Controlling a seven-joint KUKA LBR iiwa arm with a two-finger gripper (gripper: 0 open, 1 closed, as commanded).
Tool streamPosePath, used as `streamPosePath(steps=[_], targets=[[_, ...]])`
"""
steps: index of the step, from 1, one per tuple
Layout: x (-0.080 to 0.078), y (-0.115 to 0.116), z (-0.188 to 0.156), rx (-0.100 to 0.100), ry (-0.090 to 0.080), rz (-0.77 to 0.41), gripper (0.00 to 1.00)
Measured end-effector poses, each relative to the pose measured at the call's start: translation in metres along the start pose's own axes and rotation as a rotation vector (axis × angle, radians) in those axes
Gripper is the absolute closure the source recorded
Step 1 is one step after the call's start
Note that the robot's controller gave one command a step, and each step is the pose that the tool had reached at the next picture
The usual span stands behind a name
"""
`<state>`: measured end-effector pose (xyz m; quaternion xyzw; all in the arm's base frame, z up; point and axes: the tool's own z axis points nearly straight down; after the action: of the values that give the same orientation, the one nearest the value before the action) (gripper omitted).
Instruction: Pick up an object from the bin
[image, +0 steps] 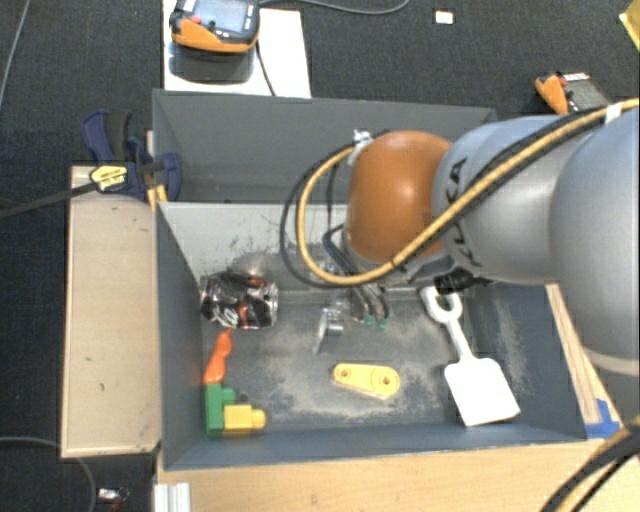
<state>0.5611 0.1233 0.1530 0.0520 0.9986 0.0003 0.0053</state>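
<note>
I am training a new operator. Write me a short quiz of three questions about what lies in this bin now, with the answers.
1. True or false: the white spatula lies at the right side of the bin.
2. Which thing lies nearest to the claw in the view? A the orange piece; B the flat yellow piece with holes; C the dark crumpled thing.
3. Fill in: at the bin's lower left, the green block touches a small ____ block.

Key: 1 true; 2 B; 3 yellow.
</note>
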Motion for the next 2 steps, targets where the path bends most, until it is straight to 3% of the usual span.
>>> streamPosePath(steps=[1,2], targets=[[0.017,0.007,-0.008,0.0,0.0,0.024,0.0],[0.037,0.004,-0.009,-0.001,-0.002,-0.145,0.0]])
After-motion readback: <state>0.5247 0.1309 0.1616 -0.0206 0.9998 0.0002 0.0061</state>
